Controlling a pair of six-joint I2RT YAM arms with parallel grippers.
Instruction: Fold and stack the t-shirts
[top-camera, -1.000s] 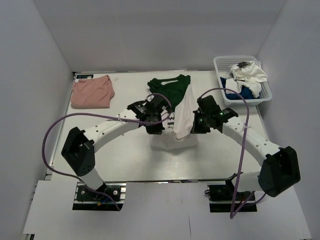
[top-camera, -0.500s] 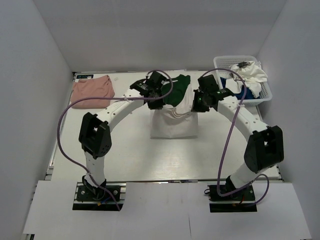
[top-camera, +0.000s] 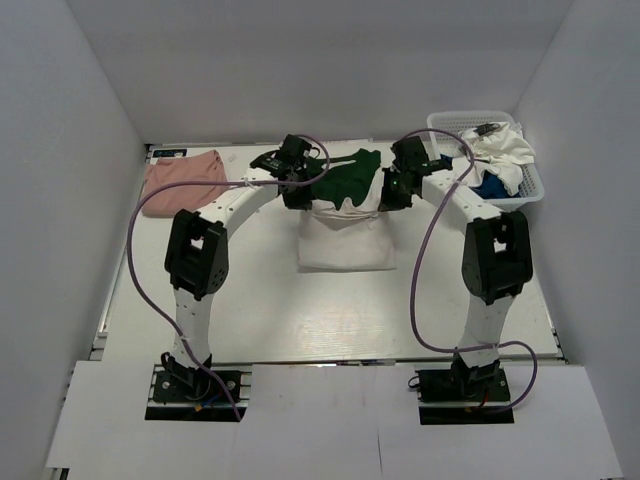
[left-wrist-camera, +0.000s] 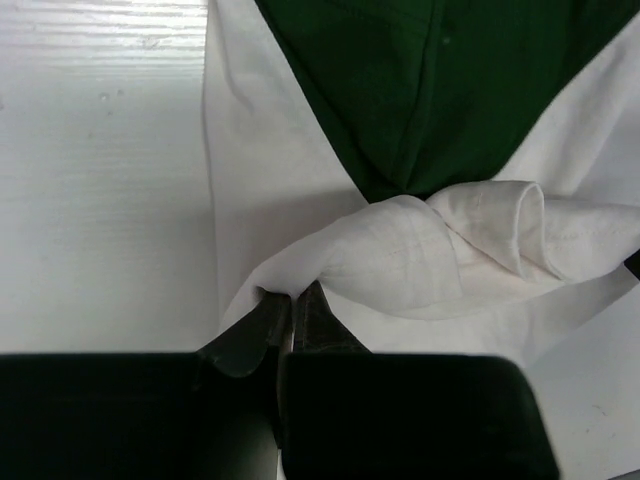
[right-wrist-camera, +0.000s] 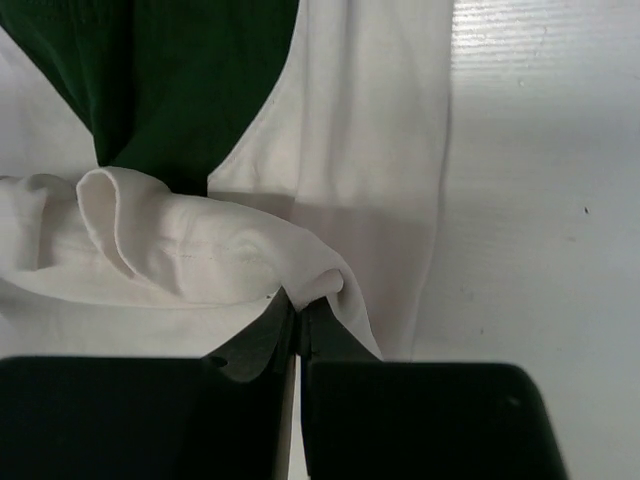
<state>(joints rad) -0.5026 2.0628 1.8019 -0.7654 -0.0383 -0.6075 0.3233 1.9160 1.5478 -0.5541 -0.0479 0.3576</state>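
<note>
The white t-shirt with dark green sleeves (top-camera: 345, 235) lies at the table's centre back, its lower hem folded up toward the green sleeves (top-camera: 345, 178). My left gripper (top-camera: 297, 197) is shut on the hem's left corner (left-wrist-camera: 330, 260). My right gripper (top-camera: 390, 197) is shut on the hem's right corner (right-wrist-camera: 310, 280). Both hold the white cloth low over the shirt's upper part. A folded salmon-pink t-shirt (top-camera: 184, 178) lies at the back left. A blue t-shirt (top-camera: 490, 185) and a white t-shirt (top-camera: 497, 147) sit in the basket.
A white lattice basket (top-camera: 533, 192) stands at the back right corner. White walls close in the table on three sides. Purple cables loop off both arms.
Both grippers have carried the shirt's hem away from the arm bases toward the back of the table, folding the white body up over itself to the green sleeves.
</note>
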